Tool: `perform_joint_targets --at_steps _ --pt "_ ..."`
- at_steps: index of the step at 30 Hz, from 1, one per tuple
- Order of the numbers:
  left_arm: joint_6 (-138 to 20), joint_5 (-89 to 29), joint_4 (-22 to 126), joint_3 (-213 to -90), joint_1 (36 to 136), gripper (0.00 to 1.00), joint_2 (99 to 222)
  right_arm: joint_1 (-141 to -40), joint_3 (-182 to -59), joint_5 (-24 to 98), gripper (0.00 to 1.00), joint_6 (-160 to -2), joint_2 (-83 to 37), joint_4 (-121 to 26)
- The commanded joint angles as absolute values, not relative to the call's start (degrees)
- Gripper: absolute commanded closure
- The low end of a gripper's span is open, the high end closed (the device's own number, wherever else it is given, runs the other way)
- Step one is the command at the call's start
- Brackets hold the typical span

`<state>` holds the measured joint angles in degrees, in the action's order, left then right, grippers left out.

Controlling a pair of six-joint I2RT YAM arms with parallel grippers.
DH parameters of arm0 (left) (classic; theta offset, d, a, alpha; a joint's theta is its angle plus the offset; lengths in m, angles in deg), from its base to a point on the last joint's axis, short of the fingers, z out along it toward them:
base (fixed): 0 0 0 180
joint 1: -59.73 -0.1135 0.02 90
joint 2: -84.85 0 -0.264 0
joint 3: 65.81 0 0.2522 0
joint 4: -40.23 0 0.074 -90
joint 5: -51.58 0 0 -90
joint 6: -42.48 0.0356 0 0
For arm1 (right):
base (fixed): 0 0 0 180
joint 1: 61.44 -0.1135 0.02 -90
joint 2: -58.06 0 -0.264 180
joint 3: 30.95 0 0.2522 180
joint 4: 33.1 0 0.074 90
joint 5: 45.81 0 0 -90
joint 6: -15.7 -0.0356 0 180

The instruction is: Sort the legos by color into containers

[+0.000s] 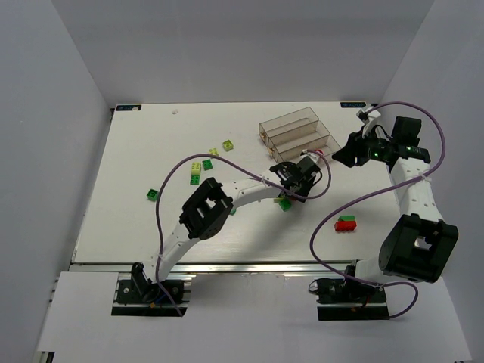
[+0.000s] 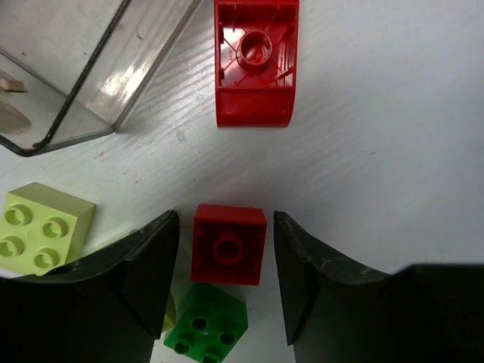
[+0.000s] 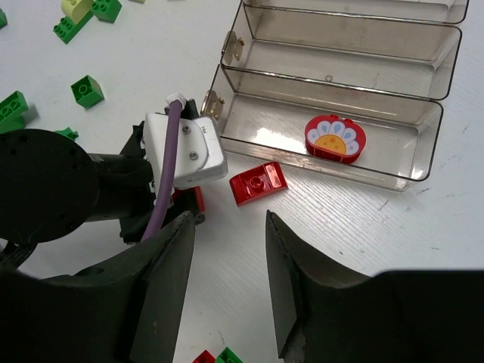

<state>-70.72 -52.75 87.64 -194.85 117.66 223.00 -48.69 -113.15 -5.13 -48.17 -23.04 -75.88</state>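
My left gripper (image 2: 225, 225) is open and low over the table, its jaws straddling a small red lego (image 2: 228, 243) lying studs-down, with a gap on both sides. A dark green lego (image 2: 206, 325) lies just behind it and a pale yellow-green one (image 2: 41, 227) to the left. A red curved lego (image 2: 255, 64) lies ahead, beside the clear containers (image 2: 76, 83). From above, the left gripper (image 1: 296, 181) is just in front of the containers (image 1: 295, 130). My right gripper (image 3: 229, 223) is open and empty, held above the table right of the containers (image 3: 423, 144). The red curved lego also shows here (image 3: 258, 184).
A red flower-printed piece (image 3: 335, 138) lies in the nearest bin. Several green and yellow-green legos (image 1: 196, 179) are scattered left of centre, one (image 1: 152, 194) further left. A red and green pair (image 1: 347, 224) lies near the right arm. The left arm's purple cable (image 1: 333, 219) loops over the table.
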Motion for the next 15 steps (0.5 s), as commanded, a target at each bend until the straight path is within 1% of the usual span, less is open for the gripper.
perform_joint_targets --at_steps 1,5,9,10,12,13,15 --pt "-70.2 -54.5 89.0 -196.6 118.1 0.37 222.4 -48.3 -112.9 -7.0 0.52 -48.9 -23.4 -75.3" --pt "-70.1 -54.8 88.9 -196.5 118.2 0.38 222.6 -48.2 -112.9 -7.1 0.52 -49.0 -23.4 -75.3" --pt "-70.1 -55.0 88.5 -196.3 118.4 0.47 222.1 -48.1 -112.9 -7.2 0.52 -49.0 -23.4 -75.4" --pt "-70.2 -55.0 88.4 -196.3 118.4 0.52 221.9 -48.1 -112.9 -7.2 0.52 -49.0 -23.4 -75.4" --pt "-70.4 -54.9 87.6 -196.2 118.4 0.60 221.2 -47.9 -112.7 -7.2 0.52 -49.0 -23.4 -75.4" --pt "-70.5 -55.1 87.2 -196.1 118.4 0.68 220.1 -47.9 -112.7 -7.1 0.52 -48.9 -23.3 -75.6" --pt "-70.6 -55.4 86.6 -196.2 118.4 0.75 219.0 -48.0 -112.6 -7.0 0.52 -48.8 -23.3 -75.5"
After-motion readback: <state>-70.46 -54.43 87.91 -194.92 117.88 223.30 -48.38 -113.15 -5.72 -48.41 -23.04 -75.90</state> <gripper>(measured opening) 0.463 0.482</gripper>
